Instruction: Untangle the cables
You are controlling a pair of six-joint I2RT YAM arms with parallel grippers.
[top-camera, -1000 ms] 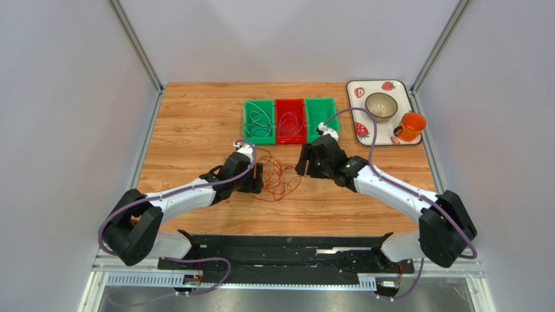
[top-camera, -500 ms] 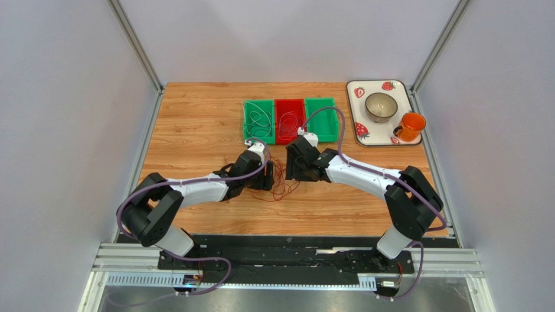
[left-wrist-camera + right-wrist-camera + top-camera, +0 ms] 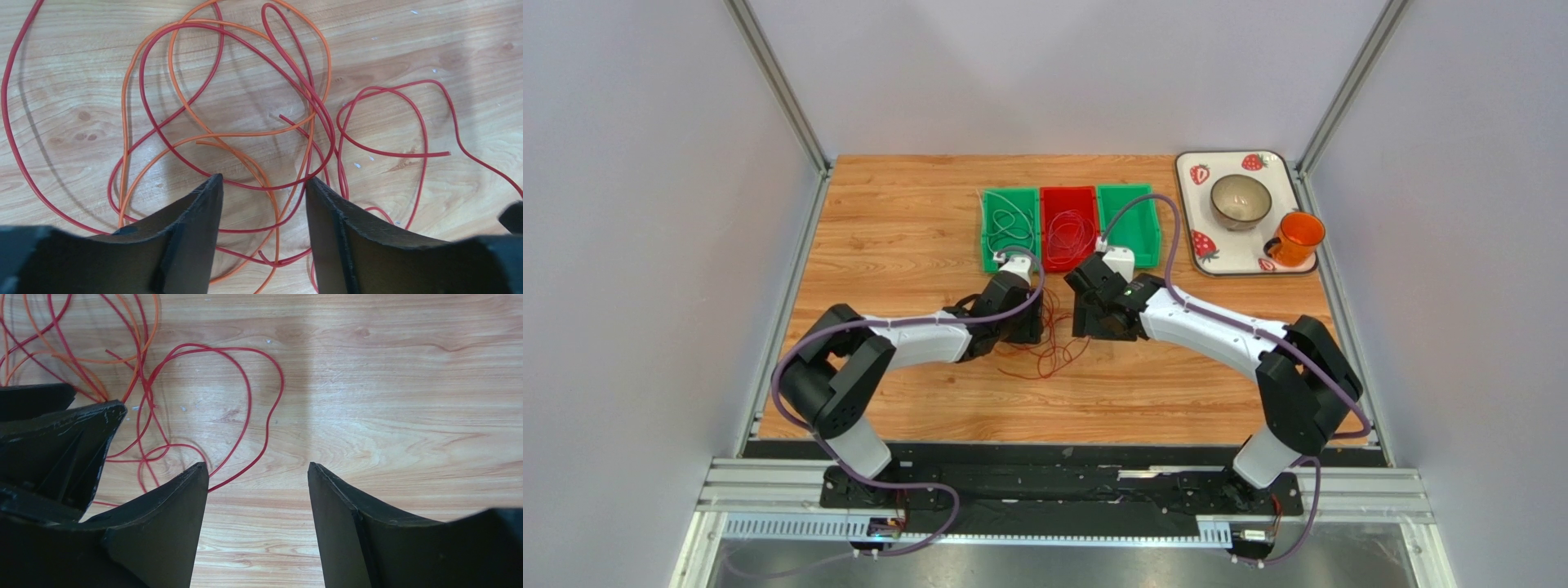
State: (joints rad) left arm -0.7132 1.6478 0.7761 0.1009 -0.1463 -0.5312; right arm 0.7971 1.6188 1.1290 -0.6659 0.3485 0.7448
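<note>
Grey walls close in a wooden tabletop [image 3: 891, 221]. Only the overhead view shows its far edge. There stand a left green bin [image 3: 986, 233] with a pale wire in it, a red bin [image 3: 1069, 191] with a red wire in it, and a right green bin [image 3: 1136, 239]. Beside them a strawberry-patterned tray [image 3: 1195, 165] carries a bowl [image 3: 1241, 200] and an orange cup [image 3: 1296, 237].

The loose cables [image 3: 1053, 349] lie on the tabletop in front of the bins, between the two arms. From above they read as one reddish tangle. The left wrist view resolves them into dark red and orange strands looping over one another.

The left pincer [image 3: 263, 184] stands well apart directly over that tangle, with strands passing beneath the gap and nothing gripped. The right pincer [image 3: 258, 468] is likewise spread wide and holds nothing. It sits over bare wood, with a red loop running close to its left finger [image 3: 178, 520]. This camera catches the other arm's black fingers just beside it.
</note>
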